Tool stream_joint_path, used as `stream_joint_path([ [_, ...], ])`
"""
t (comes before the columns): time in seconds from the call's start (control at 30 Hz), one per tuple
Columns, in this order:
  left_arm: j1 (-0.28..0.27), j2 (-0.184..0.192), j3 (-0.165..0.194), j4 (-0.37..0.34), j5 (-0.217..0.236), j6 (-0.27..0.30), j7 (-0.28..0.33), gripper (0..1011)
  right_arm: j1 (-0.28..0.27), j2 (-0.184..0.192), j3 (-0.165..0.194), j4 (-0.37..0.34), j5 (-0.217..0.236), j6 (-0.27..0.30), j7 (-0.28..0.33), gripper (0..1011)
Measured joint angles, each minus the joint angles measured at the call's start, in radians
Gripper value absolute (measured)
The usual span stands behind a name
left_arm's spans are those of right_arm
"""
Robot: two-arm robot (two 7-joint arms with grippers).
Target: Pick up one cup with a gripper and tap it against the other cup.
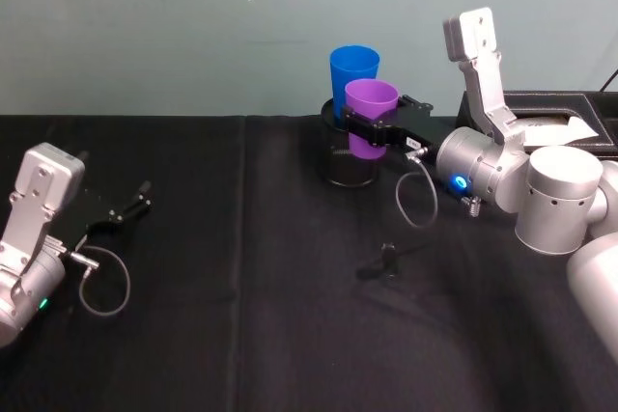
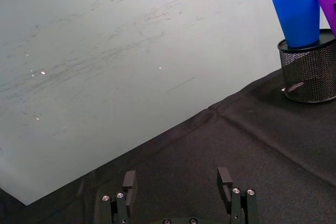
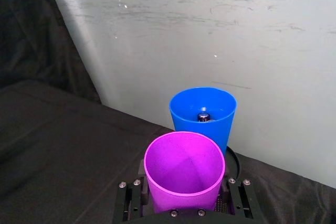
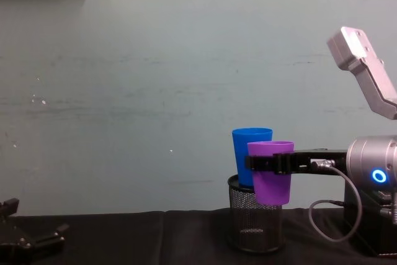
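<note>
Orientation: the smooth, plain, tapered purple plastic tumbler [image 1: 372, 100] is upright, long axis vertical, mouth up.
Location: held off the black-draped counter [image 1: 290, 315], just beside the bright blue plastic tumbler [image 1: 350, 69] standing in a black mesh pen holder [image 1: 348, 169]; contact unclear.
Right end effector [image 1: 362, 129]: clamped around the purple tumbler's middle.
Left end effector [image 2: 176, 182]: fingers apart, idle at left.

Lower part of blue cup [image 1: 353, 69] hidden inside mesh holder [image 4: 254, 228] and behind purple cup [image 1: 371, 103]; whether two cups touch, cannot tell. Purple cup cut by picture edge in left wrist view. Small thing [image 3: 203, 116] inside blue cup too small to name. Dark item [image 1: 386, 260] on surface [image 1: 241, 335] unclear.
</note>
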Motion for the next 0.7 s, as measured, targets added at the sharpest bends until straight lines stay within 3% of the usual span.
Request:
stream_joint_path([
  [0.7, 0.000, 0.000, 0.000, 0.000, 0.000, 0.000, 0.000, 1000, 0.000, 0.000, 0.000, 0.000, 0.000, 0.000, 0.000, 737],
])
